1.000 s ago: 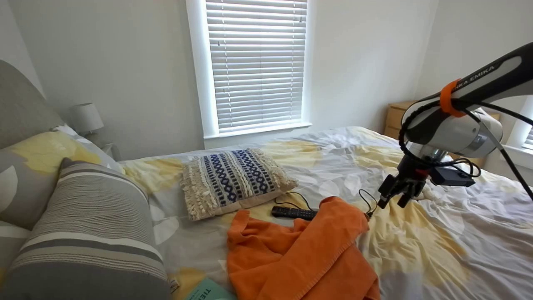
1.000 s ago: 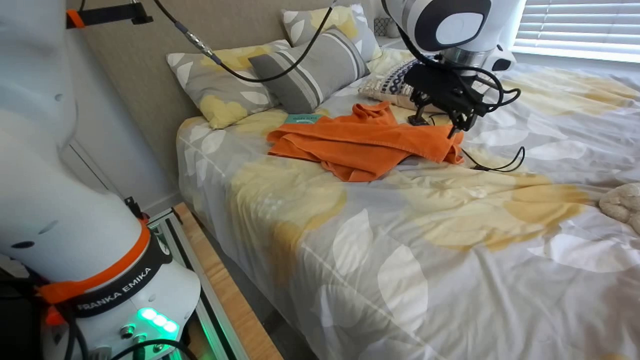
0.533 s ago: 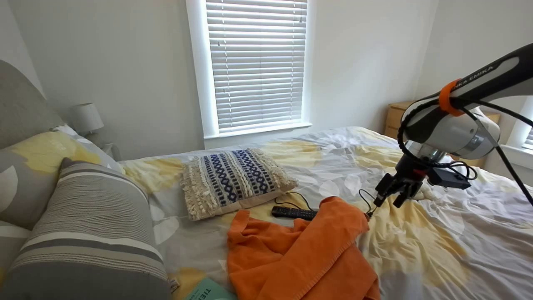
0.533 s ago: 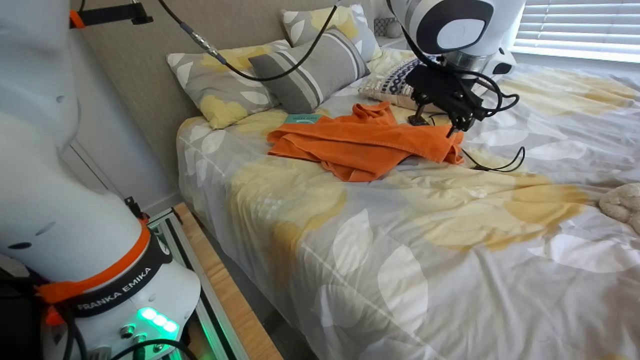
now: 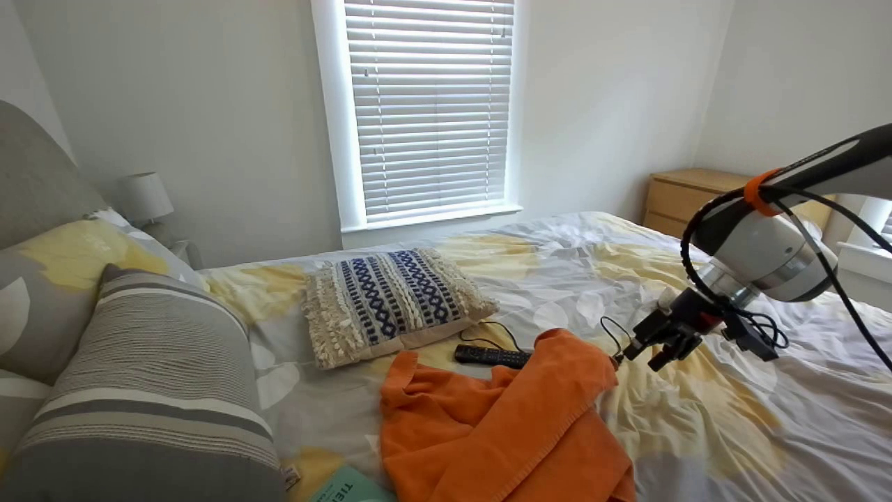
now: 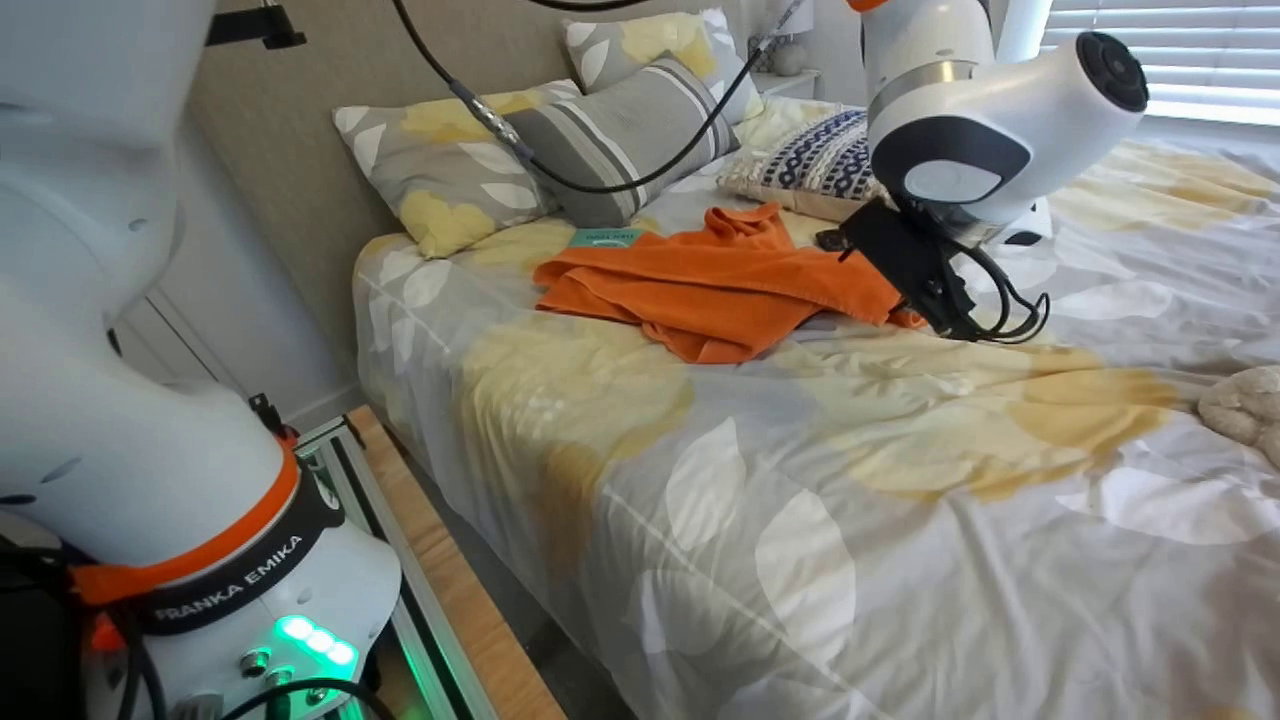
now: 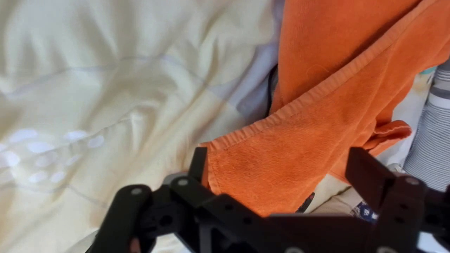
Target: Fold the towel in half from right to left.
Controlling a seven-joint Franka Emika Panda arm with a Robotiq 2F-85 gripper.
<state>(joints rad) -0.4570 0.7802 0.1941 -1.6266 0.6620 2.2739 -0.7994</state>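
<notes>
The orange towel (image 5: 516,432) lies rumpled on the bed, with a folded flap running across it. It also shows in an exterior view (image 6: 720,285) and fills much of the wrist view (image 7: 267,168). My gripper (image 5: 642,358) hangs just past the towel's far end, tilted, with its fingers apart. In the wrist view the gripper (image 7: 279,151) is open and empty; one finger overlaps a hemmed towel corner and the other is past the opposite edge. I cannot tell whether a finger touches the cloth. In an exterior view the gripper's mount (image 6: 915,265) hides most of the fingers.
A black remote (image 5: 491,355) lies partly under the towel, beside the patterned pillow (image 5: 390,300). A thin black cable (image 5: 613,328) lies by the towel's end. A green book (image 5: 352,486) and a striped pillow (image 5: 160,376) are nearby. A plush toy (image 6: 1245,410) lies farther off.
The arm has come down and the gripper has tilted, with its fingers now pointing more toward the towel's end. The fingers stay apart. The towel has not moved.
</notes>
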